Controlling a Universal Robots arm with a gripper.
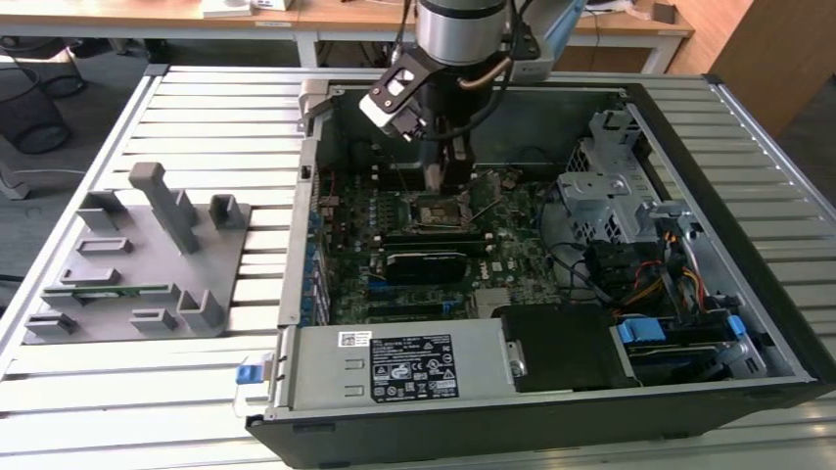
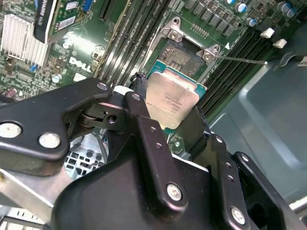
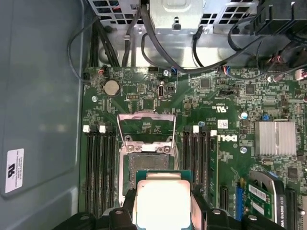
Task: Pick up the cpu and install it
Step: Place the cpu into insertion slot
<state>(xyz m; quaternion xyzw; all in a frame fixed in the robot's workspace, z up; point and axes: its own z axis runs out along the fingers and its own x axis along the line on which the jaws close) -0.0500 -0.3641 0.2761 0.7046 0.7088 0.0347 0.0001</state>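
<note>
Claw (image 2: 169, 111) is about half open on the cpu (image 2: 172, 96). Its fingers (image 2: 141, 115) pinch two opposite edges, with the shiny lid toward both wrist cameras. The edge grip probably keeps the underside clear and the chip level for seating.

The cpu hangs just above the socket (image 3: 146, 160), not yet in it. In the first wrist view it looks a bit offset from the opening. The retention frame (image 3: 145, 125) is swung up and the lever (image 2: 242, 60) is out, so the socket bed is bare to take the chip.

Count:
- one cpu
- one socket
- two banks of memory slots (image 3: 100, 167), one each side of the socket
- one coin cell (image 3: 112, 87)
- one finned heatsink (image 3: 275, 138)

In the exterior view the arm is at upper centre, reaching into one open pc case (image 1: 523, 421) on the slatted tabletop (image 1: 131, 411). One grey fixture tray (image 1: 131, 255) sits at the exterior view's left.
</note>
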